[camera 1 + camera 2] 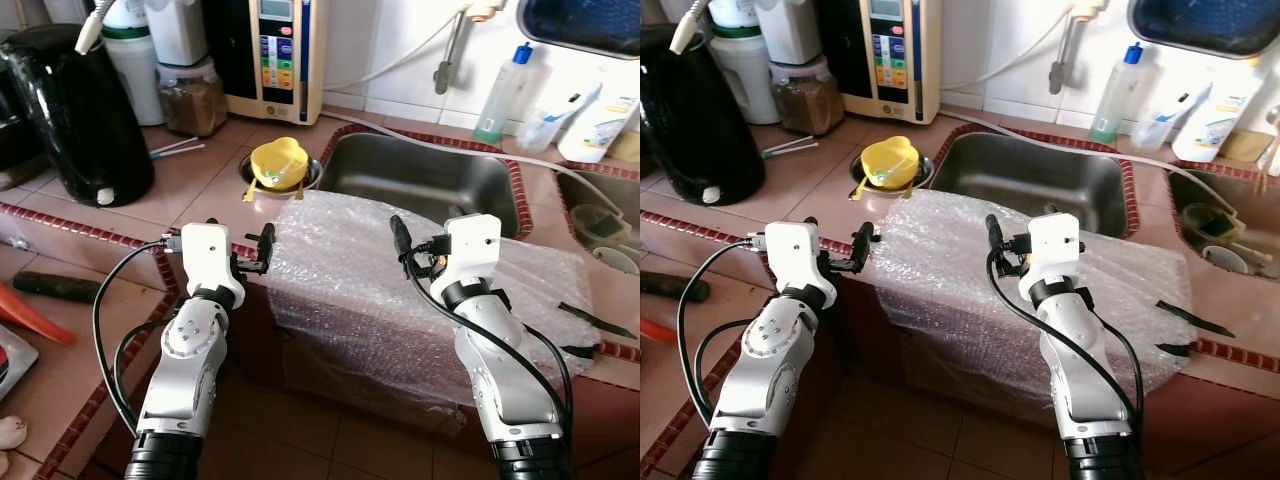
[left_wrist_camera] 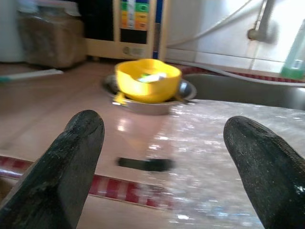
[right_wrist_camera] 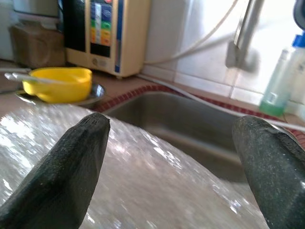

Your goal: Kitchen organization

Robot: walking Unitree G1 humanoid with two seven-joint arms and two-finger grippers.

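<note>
1. Head views: bubble wrap sheet (image 1: 400, 290) is draped over the near counter edge before the sink (image 1: 425, 180); left gripper (image 1: 250, 250) sits at its left edge, right gripper (image 1: 1020, 235) above it
2. Left wrist: fingers (image 2: 62, 167) spread, yellow bowl (image 2: 147, 86) beyond
3. Right wrist: fingers (image 3: 66, 167) spread over the wrap

No text, brand or number can be read in any view. The cream appliance (image 1: 277, 55) at the far side of the counter carries a panel of coloured buttons and a small display, but their markings are too small and blurred to make out. The white bottle (image 1: 605, 122) at the far right bears a blue label whose print is likewise illegible.
</note>
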